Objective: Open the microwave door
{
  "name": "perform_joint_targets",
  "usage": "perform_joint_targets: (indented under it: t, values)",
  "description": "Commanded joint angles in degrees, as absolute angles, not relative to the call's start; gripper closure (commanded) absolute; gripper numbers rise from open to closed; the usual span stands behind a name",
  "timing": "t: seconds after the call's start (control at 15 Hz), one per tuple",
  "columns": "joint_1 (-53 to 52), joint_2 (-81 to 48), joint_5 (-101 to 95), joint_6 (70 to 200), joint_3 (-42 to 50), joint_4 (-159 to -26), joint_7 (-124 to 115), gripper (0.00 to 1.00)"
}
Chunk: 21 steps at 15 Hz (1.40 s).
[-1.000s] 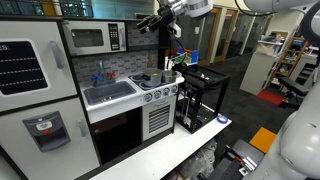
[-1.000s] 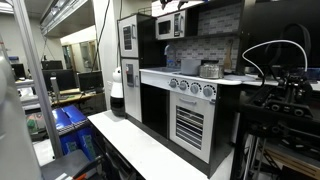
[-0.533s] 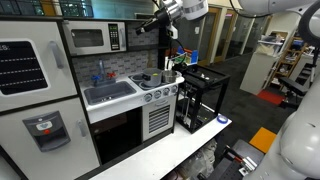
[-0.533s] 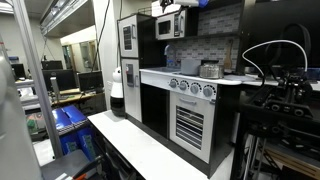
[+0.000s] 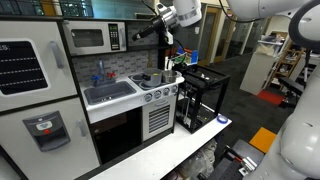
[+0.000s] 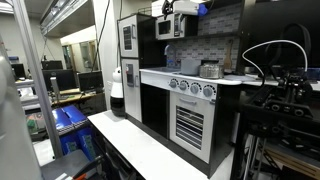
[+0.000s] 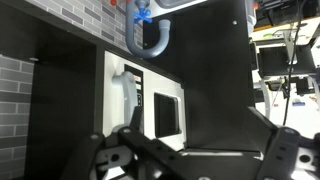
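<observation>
The toy kitchen held the microwave door closed on its upper shelf, above the sink. The gripper hovered near the keypad strip, its fingers spread apart, holding nothing.

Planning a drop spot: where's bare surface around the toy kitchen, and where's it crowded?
Bare: the long white bench in front of the oven door. Crowded: countertop, taken by sink and pots; gripper hangs near the microwave door.
</observation>
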<state>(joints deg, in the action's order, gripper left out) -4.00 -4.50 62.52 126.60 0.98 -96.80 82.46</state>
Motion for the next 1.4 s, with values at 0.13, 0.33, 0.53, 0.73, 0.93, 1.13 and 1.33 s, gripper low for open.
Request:
perform_joint_targets:
  t: [0.13,0.33,0.53,0.73,0.93,1.13,1.33]
  values:
    - [-3.19,-6.77,63.30,130.63,-0.84,-95.55,82.53,0.00]
    - [-3.34,-7.76,63.87,132.32,-1.50,-94.87,82.90,0.00]
    - [-3.35,-9.08,64.34,134.00,-2.19,-93.66,83.20,0.00]
    - [-3.14,-10.63,64.41,135.39,-2.64,-91.54,83.39,0.00]
    - [-3.02,-12.68,64.21,136.18,-2.93,-88.63,83.19,0.00]
    - [-2.96,-15.04,63.93,135.90,-3.30,-85.45,82.93,0.00]
    - [-2.86,-15.97,63.83,134.86,-3.70,-83.99,82.66,0.00]
